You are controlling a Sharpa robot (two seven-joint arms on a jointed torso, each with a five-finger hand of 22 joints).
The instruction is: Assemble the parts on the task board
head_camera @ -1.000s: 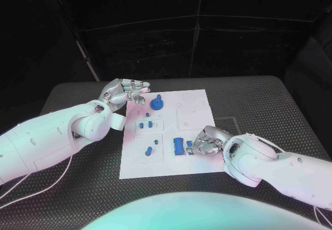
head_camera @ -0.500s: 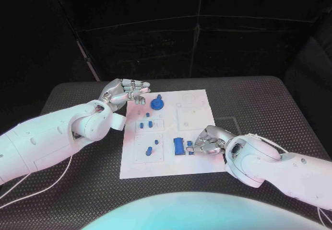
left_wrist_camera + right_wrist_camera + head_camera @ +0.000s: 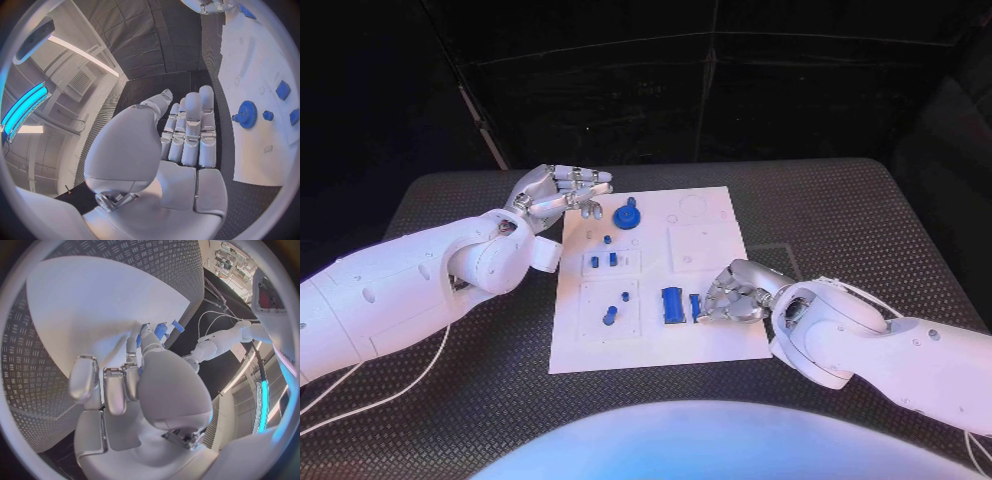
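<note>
The white task board (image 3: 707,262) lies mid-table. On it are a blue gear (image 3: 629,213), a few small blue parts (image 3: 603,260) in its left column, and a longer blue block (image 3: 672,303) near the front. My right hand (image 3: 733,295) hovers over the board's front right part, its fingertips pinching a small blue part (image 3: 695,305) right beside the block. In the right wrist view, blue shows between the thumb and a finger of this hand (image 3: 137,375). My left hand (image 3: 564,192) hovers at the board's far left corner, holding nothing; the gear (image 3: 248,114) lies just beyond its fingers (image 3: 187,135).
The board sits on a black ribbed mat (image 3: 848,220) with bare room to its right and in front. Empty recesses (image 3: 697,245) mark the board's right half. Dark curtains close off the back.
The right hand has shifted slightly away from the blue block, and the small blue part at its fingertips shows more. The left hand has not moved.
</note>
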